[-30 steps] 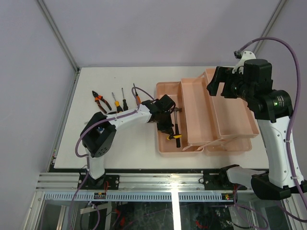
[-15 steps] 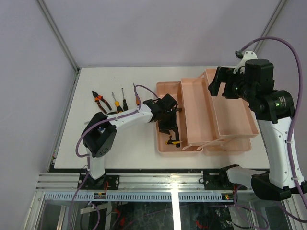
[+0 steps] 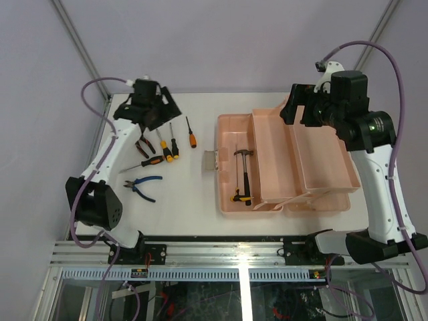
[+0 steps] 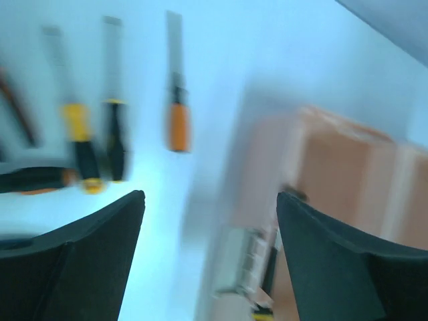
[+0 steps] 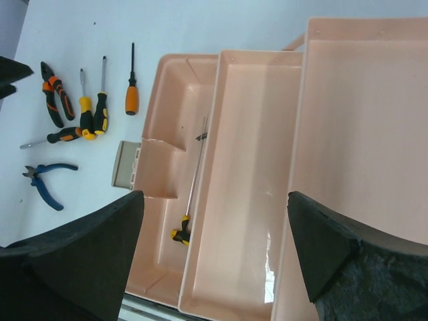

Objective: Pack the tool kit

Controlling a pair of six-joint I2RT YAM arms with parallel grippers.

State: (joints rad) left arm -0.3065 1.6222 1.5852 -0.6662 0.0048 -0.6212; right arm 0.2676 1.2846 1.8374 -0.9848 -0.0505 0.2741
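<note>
One black hammer (image 3: pixel 243 175) lies released in the translucent salmon-pink plastic toolbox (image 3: pixel 321 160). The left gripper (image 4: pixel 210 197), jaws spread, has swung to the orange-black pliers (image 3: pixel 173 148) near the surface's (image 3: pixel 180 200) far-left corner. The right gripper (image 5: pixel 214 200) also has its jaws spread.

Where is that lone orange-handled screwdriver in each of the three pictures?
Top external: the orange-handled screwdriver lies just left of the toolbox, above its grey latch.
Left wrist: the screwdriver is blurred, upper middle.
Right wrist: the screwdriver is upper left.
Shared landmark: the grey latch.
</note>
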